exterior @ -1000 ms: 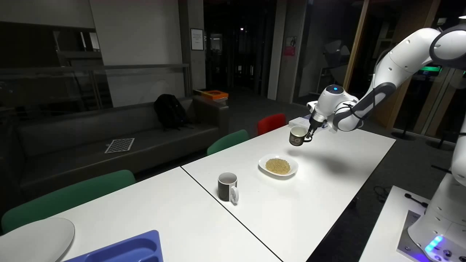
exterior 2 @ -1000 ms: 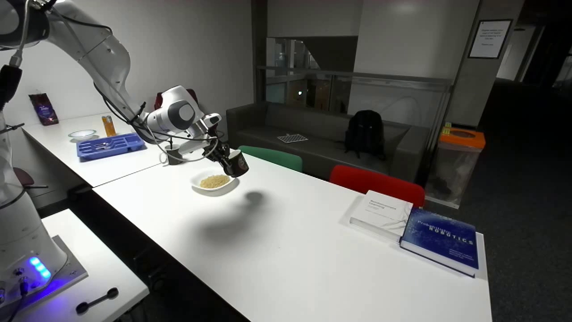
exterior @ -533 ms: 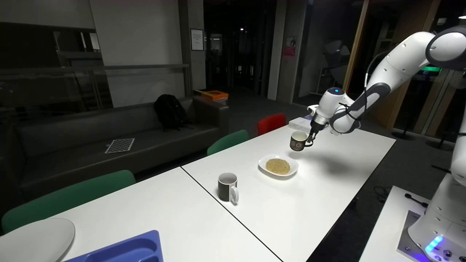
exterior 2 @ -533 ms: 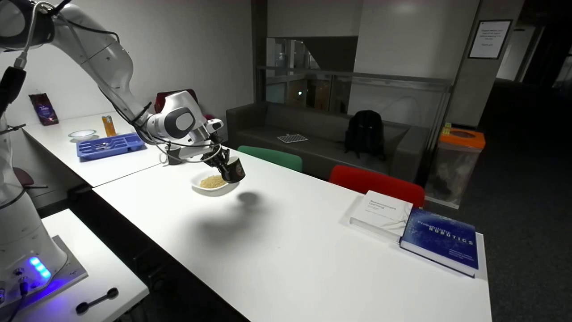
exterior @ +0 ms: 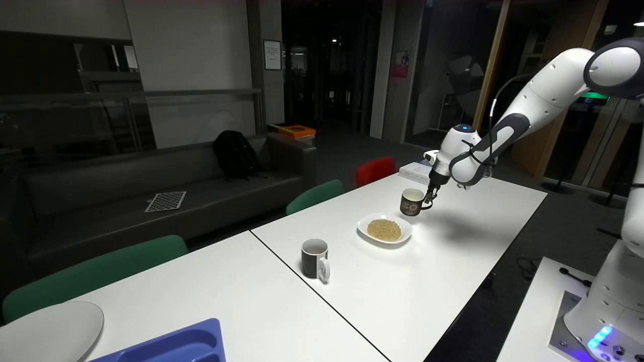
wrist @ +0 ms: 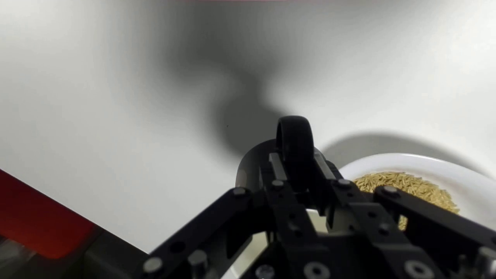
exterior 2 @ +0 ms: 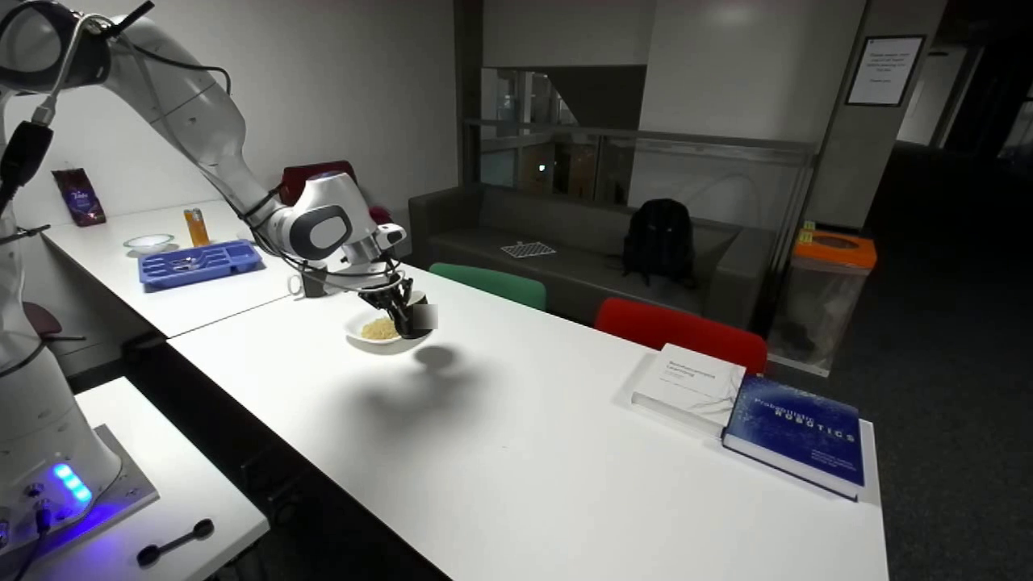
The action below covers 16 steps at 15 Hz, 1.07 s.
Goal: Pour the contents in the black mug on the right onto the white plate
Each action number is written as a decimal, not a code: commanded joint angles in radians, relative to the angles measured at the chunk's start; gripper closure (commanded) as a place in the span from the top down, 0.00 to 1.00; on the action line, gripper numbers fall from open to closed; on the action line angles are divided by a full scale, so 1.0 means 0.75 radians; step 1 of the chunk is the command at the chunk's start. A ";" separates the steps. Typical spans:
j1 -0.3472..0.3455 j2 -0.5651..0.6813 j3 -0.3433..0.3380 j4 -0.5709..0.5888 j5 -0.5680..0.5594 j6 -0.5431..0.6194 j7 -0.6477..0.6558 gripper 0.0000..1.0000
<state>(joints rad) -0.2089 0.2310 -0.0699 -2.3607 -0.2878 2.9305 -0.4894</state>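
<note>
Black mug (exterior: pixel 410 206) hangs lower than before in the gripper (wrist: pixel 299 166).

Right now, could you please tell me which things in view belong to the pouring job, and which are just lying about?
For the job:
gripper, closed on the handle of the black mug
white plate
heap of grains on that plate

Just lying about:
grey mug
blue tray
white book
blue book
backpack on the sofa

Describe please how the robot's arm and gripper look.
The arm is white with rounded segments, dark grey joint rings and a blue light near the wrist; cables run along it. The gripper is black, with jointed bars and silvery-grey bolt heads.
</note>
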 commanded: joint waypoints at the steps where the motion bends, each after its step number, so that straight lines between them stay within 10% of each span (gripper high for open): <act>1: -0.073 -0.024 0.056 -0.004 0.112 -0.025 -0.136 0.05; 16: -0.141 0.048 0.074 0.066 0.262 -0.108 -0.305 0.05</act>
<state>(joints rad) -0.2897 0.2543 -0.0372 -2.3504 -0.1314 2.8747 -0.6558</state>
